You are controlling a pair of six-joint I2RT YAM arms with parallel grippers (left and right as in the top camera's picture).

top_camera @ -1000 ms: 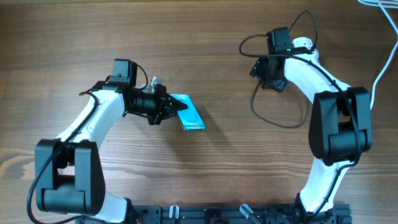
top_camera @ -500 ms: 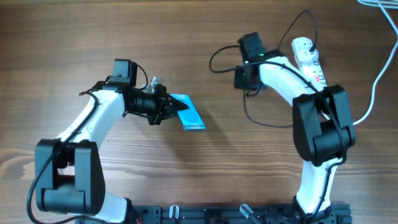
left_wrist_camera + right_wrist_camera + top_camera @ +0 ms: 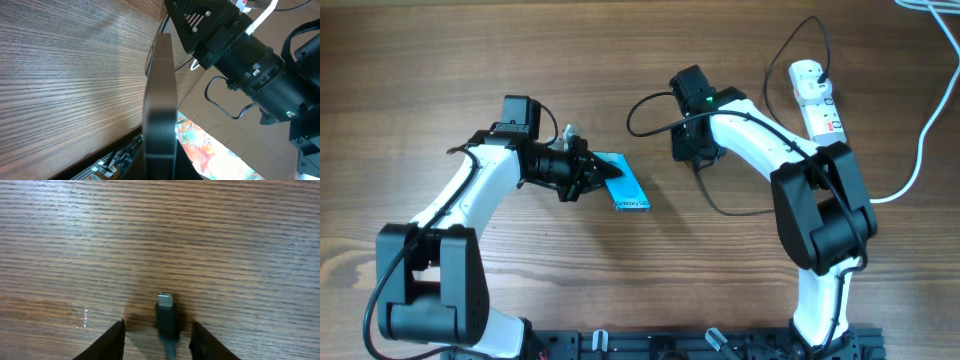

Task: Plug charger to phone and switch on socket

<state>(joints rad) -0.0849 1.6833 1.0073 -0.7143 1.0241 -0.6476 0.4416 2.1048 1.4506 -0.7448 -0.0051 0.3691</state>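
turquoise phone [image 3: 630, 188] sits clamped in the left tool [image 3: 604, 176], showing edge-on in the left wrist view. over on the right, the right tool [image 3: 157, 330] is closing on the charger [image 3: 166, 311], metal tip poking out just above the wooden tabletop [image 3: 440, 60]. the black cable loops back to the white socket [image 3: 817, 95] at the far right, well apart from the phone.

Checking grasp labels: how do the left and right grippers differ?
Left gripper is shut on the phone; right gripper is closing on the charger, connector poking out between its fingers. Left's object is a wide slab, right's a thin cable. Only the left holds something yet; phone and connector are apart.
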